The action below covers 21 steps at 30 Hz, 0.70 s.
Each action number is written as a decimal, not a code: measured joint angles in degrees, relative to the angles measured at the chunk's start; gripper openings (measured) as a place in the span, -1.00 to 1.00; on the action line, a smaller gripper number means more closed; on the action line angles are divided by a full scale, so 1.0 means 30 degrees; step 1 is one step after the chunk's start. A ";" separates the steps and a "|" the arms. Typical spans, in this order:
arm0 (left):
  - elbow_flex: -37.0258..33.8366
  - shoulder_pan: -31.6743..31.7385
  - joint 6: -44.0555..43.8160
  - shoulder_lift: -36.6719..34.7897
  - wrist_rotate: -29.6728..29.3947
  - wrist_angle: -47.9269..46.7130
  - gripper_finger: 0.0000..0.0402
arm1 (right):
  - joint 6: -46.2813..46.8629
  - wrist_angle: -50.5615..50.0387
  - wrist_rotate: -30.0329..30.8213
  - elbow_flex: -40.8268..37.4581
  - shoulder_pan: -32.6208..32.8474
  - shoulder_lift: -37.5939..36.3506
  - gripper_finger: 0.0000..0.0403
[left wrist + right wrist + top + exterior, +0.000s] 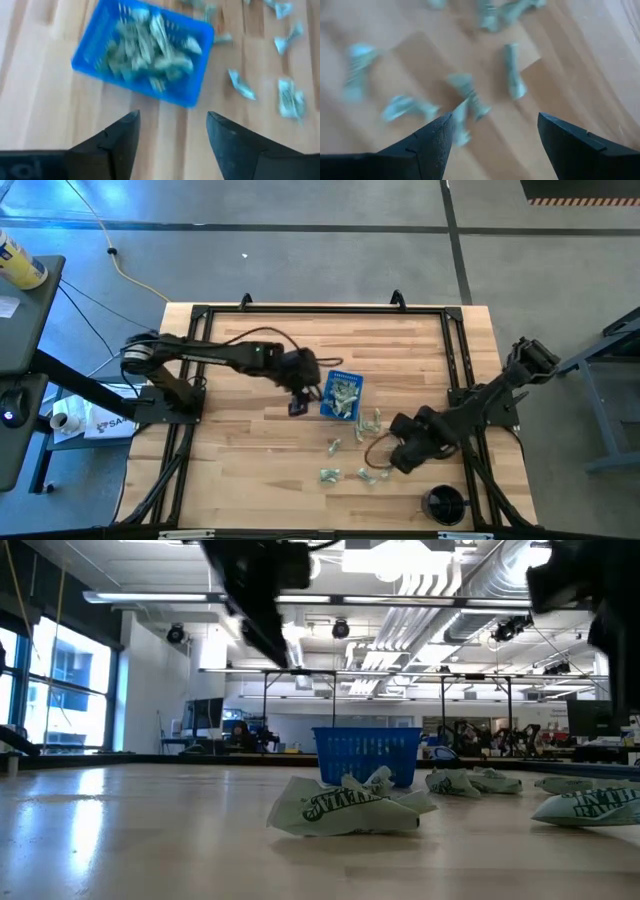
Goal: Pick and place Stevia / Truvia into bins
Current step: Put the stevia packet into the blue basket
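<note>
The bin (342, 396) sits near the counter's (250, 470) middle, heaped with sachets (150, 50). The left tool (298, 406) hangs just beside the bin's left side, fingers (115, 140) spread and empty. More sachets (345, 460) lie loose between the bin and the front edge. The right tool (385, 452) hovers over these, released, holding nothing.

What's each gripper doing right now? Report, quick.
Left gripper: open, empty, beside the blue bin.
Right gripper: open, empty, above loose sachets.
</note>
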 joint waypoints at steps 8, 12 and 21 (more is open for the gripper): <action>-0.1521 -0.3192 -0.3342 -0.3237 -0.1556 -0.2776 0.33 | -0.1297 0.4756 -0.0897 -0.4067 -0.2786 -0.0004 0.39; -0.1764 -0.4527 -0.4903 -0.3753 -0.2617 -0.2808 0.28 | -0.1716 0.6138 -0.1168 -0.5132 -0.3551 -0.0004 0.38; -0.1785 -0.5184 -0.5358 -0.3759 -0.3691 -0.2792 0.21 | -0.2569 0.8121 -0.0650 -0.6365 -0.4003 -0.0033 -0.12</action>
